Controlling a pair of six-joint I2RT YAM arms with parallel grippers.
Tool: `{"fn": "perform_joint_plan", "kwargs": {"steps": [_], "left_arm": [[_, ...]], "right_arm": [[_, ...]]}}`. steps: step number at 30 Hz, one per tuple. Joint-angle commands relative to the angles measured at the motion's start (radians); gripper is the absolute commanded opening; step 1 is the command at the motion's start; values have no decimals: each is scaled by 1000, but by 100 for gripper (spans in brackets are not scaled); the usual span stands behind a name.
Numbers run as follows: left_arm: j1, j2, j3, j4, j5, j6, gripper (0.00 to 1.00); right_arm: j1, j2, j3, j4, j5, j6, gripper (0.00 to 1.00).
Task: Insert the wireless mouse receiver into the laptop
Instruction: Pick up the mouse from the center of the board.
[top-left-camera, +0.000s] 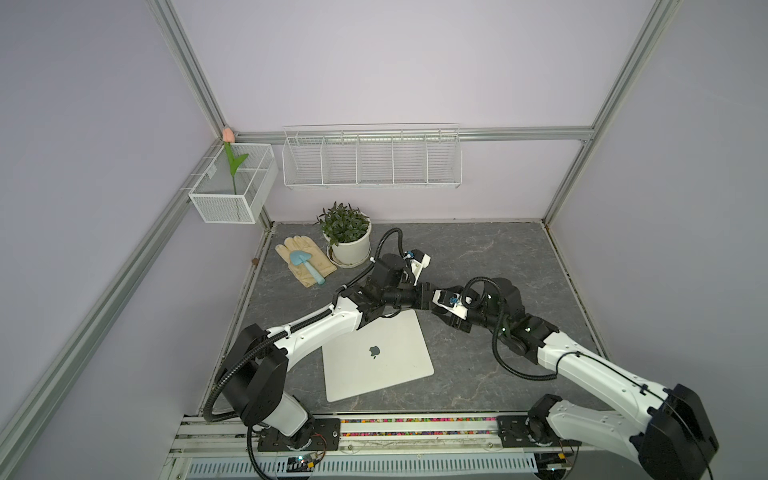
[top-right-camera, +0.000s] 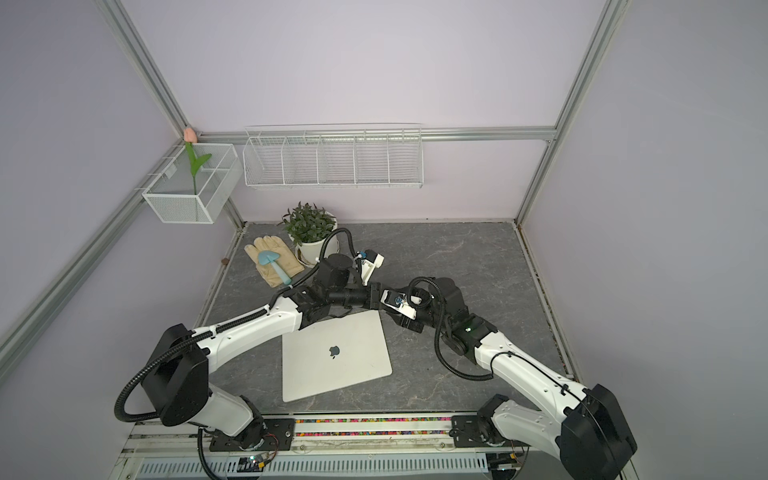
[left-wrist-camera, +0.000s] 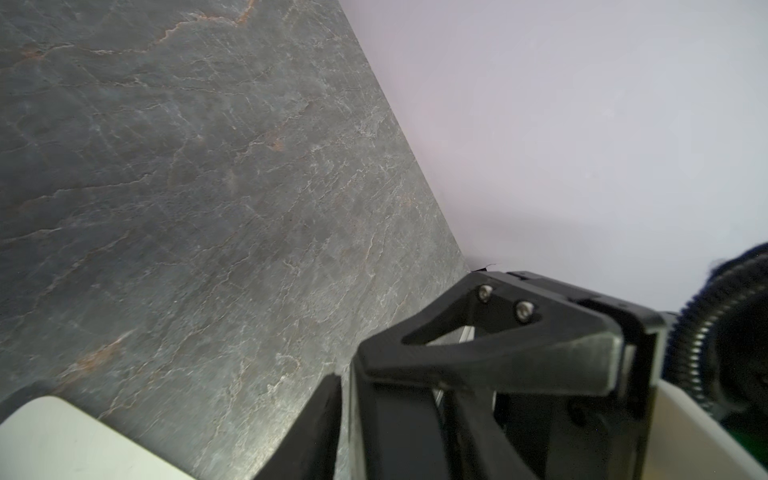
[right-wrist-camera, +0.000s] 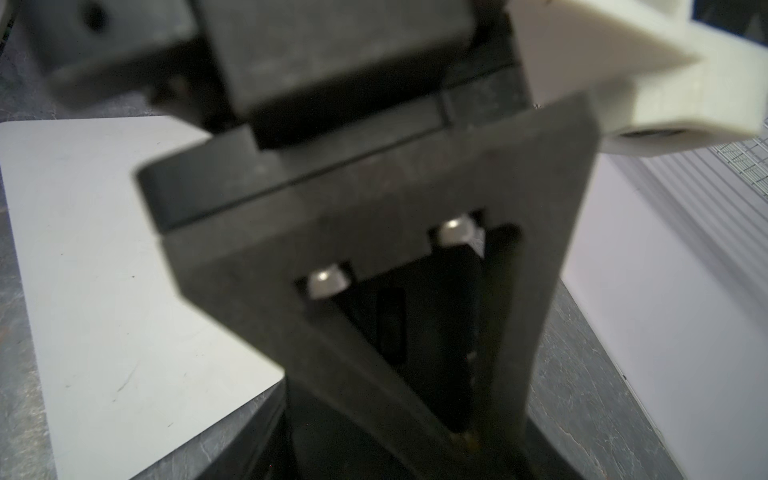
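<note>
The laptop (top-left-camera: 395, 365) (top-right-camera: 316, 374) lies shut on the grey slate table, logo up, in both top views. My two grippers meet tip to tip just beyond its far right corner: the left gripper (top-left-camera: 428, 297) (top-right-camera: 379, 300) reaches in from the left, the right gripper (top-left-camera: 441, 311) (top-right-camera: 397, 318) from the right. In the left wrist view my left gripper (left-wrist-camera: 349, 419) has its jaws partly open, and the right gripper's finger (left-wrist-camera: 498, 336) crowds against them. The left gripper's body (right-wrist-camera: 415, 199) fills the right wrist view above the laptop (right-wrist-camera: 104, 270). The wireless mouse receiver is hidden.
A potted plant (top-left-camera: 347, 232) and beige gloves (top-left-camera: 309, 270) with a blue trowel (top-left-camera: 305, 262) sit at the table's back left. A wire rack (top-left-camera: 372, 160) and a mesh basket (top-left-camera: 235, 195) holding a tulip hang on the walls. Walls close in three sides.
</note>
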Motion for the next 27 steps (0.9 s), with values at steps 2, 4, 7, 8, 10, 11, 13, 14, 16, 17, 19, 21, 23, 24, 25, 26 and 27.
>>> {"fn": "perform_joint_plan", "kwargs": {"steps": [2, 4, 7, 8, 10, 11, 13, 14, 16, 17, 19, 21, 23, 24, 25, 26, 27], "left_arm": [[-3, 19, 34, -24, 6, 3, 28], [-3, 23, 34, -29, 7, 3, 20], [-3, 25, 37, -41, 1, 3, 11], [-3, 25, 38, -42, 1, 3, 9], [-3, 26, 43, -49, -2, 5, 2], [-4, 26, 45, -53, -3, 3, 0], [-3, 29, 50, -67, -17, 1, 0], [-3, 29, 55, -76, -26, 1, 0], [-2, 24, 66, -99, -47, -1, 0], [-1, 23, 75, -115, -58, -4, 0], [14, 20, 92, -139, -56, -24, 0], [47, 19, 108, -154, -37, -67, 0], [95, 21, 117, -179, -26, -133, 0], [127, 25, 123, -205, -25, -176, 0], [163, 30, 129, -235, -20, -220, 0], [195, 37, 132, -259, -8, -268, 0], [233, 47, 128, -270, 17, -319, 0]], "right_arm": [[5, 11, -19, 62, 9, 27, 40], [5, 14, -20, 75, 26, 33, 40], [6, 20, -22, 95, 59, 42, 42], [5, 21, -23, 100, 67, 42, 44], [5, 23, -25, 118, 92, 50, 50], [6, 23, -26, 124, 101, 51, 53], [5, 21, -32, 145, 124, 54, 70], [5, 18, -39, 157, 131, 57, 76], [6, 5, -60, 191, 131, 51, 92], [4, -4, -70, 206, 129, 46, 97], [5, -29, -98, 233, 97, 7, 96], [7, -54, -122, 243, 72, -48, 90], [16, -71, -135, 241, 71, -114, 89], [18, -76, -138, 232, 74, -152, 90], [20, -78, -140, 219, 68, -191, 92], [22, -79, -143, 205, 60, -235, 94], [25, -79, -153, 203, 56, -287, 96]]}}
